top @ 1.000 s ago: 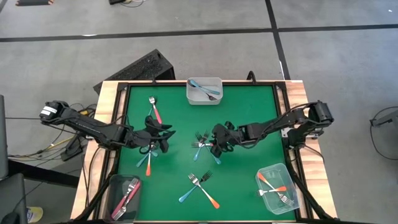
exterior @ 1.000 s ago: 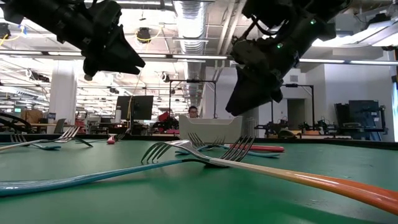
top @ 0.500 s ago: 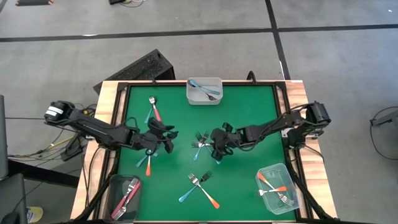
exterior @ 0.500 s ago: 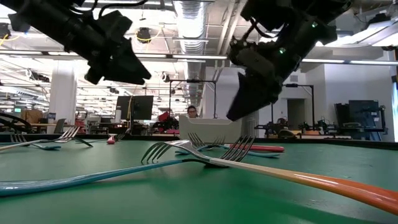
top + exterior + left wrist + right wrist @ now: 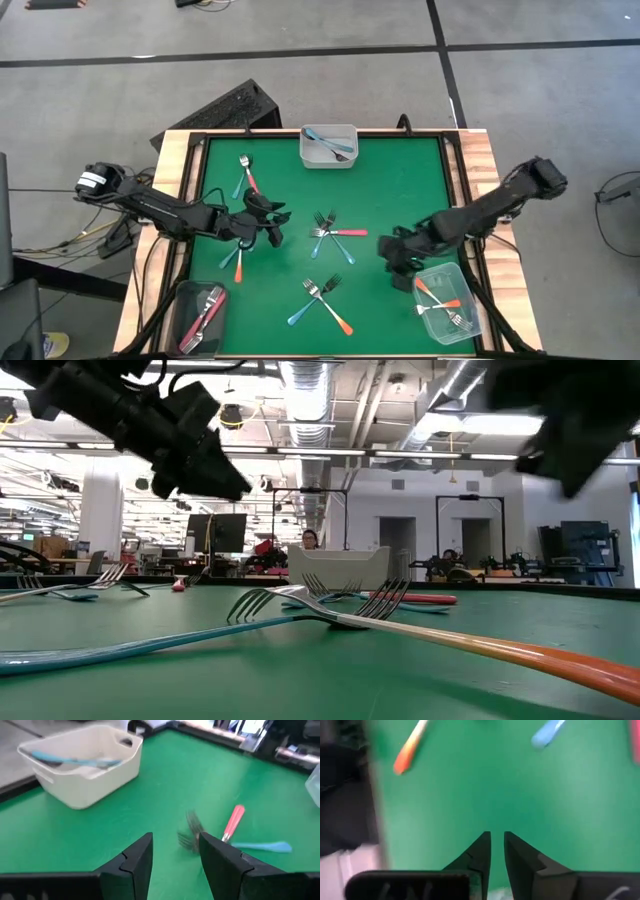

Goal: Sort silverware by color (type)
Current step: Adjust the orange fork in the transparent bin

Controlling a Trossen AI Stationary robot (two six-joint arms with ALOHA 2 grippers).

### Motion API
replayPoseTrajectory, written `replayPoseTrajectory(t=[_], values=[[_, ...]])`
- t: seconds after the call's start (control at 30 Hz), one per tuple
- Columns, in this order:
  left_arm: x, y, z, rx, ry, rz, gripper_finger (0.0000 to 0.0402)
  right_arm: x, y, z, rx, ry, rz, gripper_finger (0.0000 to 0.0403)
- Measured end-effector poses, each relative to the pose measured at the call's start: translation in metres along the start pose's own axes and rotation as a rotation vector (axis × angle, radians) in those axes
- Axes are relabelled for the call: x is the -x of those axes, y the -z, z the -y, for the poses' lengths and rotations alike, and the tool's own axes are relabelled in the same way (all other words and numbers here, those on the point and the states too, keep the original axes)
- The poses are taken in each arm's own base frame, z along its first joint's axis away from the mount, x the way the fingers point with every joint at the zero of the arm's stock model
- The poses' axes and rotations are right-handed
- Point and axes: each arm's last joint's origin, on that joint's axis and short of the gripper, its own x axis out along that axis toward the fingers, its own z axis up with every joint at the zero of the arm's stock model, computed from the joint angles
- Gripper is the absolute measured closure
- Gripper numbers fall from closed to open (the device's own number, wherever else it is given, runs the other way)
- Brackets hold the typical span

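Observation:
Small metal-tined forks lie flat on the green mat [image 5: 400, 180]. A pink-red fork [image 5: 350, 232] and two light blue forks [image 5: 316, 243] meet at their tines mid-table. A blue fork [image 5: 300, 314] and an orange fork [image 5: 338, 320] cross nearer the front. My left gripper [image 5: 274, 226] hovers open left of the middle group, which shows ahead of its fingers [image 5: 175, 855]. My right gripper [image 5: 400, 268] hangs beside the clear container [image 5: 447, 302]. Its fingers [image 5: 496, 837] are a narrow gap apart over bare mat, with nothing between them.
A white container [image 5: 328, 146] with blue forks stands at the far edge. A grey bin [image 5: 200, 316] with pink-red forks is near left. The clear container holds orange forks. Two more forks [image 5: 246, 176] lie far left, and three [image 5: 236, 262] lie under my left arm.
My right gripper has risen off the middle group of forks and swung quickly toward the table's near right, to the clear container. The pink-red and blue forks now lie uncovered. My left gripper has crept a little toward the table's middle.

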Motion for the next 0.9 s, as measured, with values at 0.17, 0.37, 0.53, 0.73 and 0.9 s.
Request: replayPoseTrajectory(t=[0.17,0.37,0.53,0.73,0.9], values=[[-0.001,-0.008,0.002,0.013,0.022,0.058,0.0255,0.027,0.018,-0.016,-0.027,-0.13,-0.006,0.0279],[-0.001,-0.009,0.002,0.029,0.028,0.069,0.0255,0.023,0.043,-0.04,-0.064,-0.14,-0.063,0.0193],[-0.002,-0.009,0.002,0.027,0.03,0.067,0.0255,0.007,0.066,-0.061,-0.022,-0.131,-0.128,0.0156],[-0.002,-0.009,0.002,0.036,0.038,0.066,0.0255,-0.005,0.073,-0.073,-0.043,-0.116,-0.078,0.0154],[-0.002,-0.009,0.002,0.054,0.042,0.066,0.0255,-0.023,0.075,-0.074,-0.036,-0.052,-0.082,0.0154]])
